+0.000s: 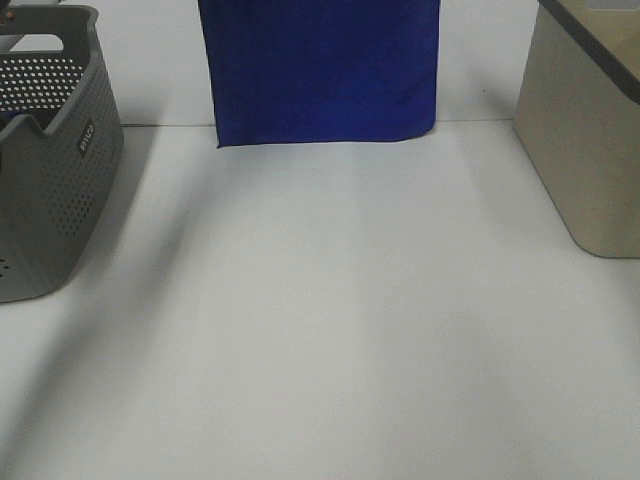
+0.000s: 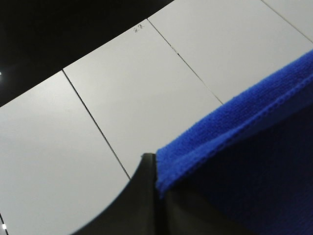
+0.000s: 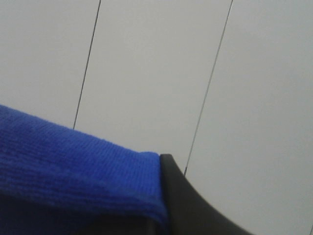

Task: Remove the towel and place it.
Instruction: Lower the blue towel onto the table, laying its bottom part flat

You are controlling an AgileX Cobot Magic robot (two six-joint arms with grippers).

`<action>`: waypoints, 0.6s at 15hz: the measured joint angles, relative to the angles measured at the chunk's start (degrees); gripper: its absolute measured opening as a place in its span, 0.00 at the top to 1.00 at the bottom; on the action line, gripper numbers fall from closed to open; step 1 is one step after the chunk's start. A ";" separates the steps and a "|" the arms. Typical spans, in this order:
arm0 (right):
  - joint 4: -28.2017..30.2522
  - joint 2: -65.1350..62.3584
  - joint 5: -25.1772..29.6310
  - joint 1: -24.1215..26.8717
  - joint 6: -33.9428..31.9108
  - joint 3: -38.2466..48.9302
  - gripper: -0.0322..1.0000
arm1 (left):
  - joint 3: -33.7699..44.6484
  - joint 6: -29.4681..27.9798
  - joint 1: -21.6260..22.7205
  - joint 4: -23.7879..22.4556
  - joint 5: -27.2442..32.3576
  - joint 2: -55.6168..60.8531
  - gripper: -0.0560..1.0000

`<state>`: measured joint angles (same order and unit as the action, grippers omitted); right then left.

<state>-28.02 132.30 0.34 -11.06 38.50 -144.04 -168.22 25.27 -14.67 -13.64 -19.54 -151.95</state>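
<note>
The towel [image 1: 318,70] hangs flat as a curtain to the right of the grey basket [image 1: 50,150], well apart from it, its lower hem near the far side of the white table [image 1: 320,330]. A beige bin [image 1: 585,140] stands farther right of the basket. The left gripper [image 2: 156,196] and the right gripper [image 3: 166,215] each pinch the towel's hem, fingers closed narrow on the cloth.

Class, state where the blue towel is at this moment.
In the exterior high view the towel hangs at top centre, between the grey basket at left and the beige bin at right, its lower hem over the white table.
</note>
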 joint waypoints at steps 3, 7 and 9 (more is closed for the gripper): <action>-0.17 0.00 -1.09 0.00 -0.11 -0.23 0.95 | 0.00 0.00 0.00 -0.80 -2.23 0.06 0.95; -0.29 0.00 -0.34 0.00 -2.23 -0.34 0.95 | 0.00 0.00 0.00 -1.20 -2.58 0.34 0.95; -0.34 -0.06 0.97 0.00 -2.58 -0.34 0.95 | 0.00 0.00 0.00 -1.20 -2.29 0.97 0.95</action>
<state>-28.36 132.24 1.32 -11.06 35.92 -144.39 -168.22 25.27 -14.67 -14.84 -21.83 -150.97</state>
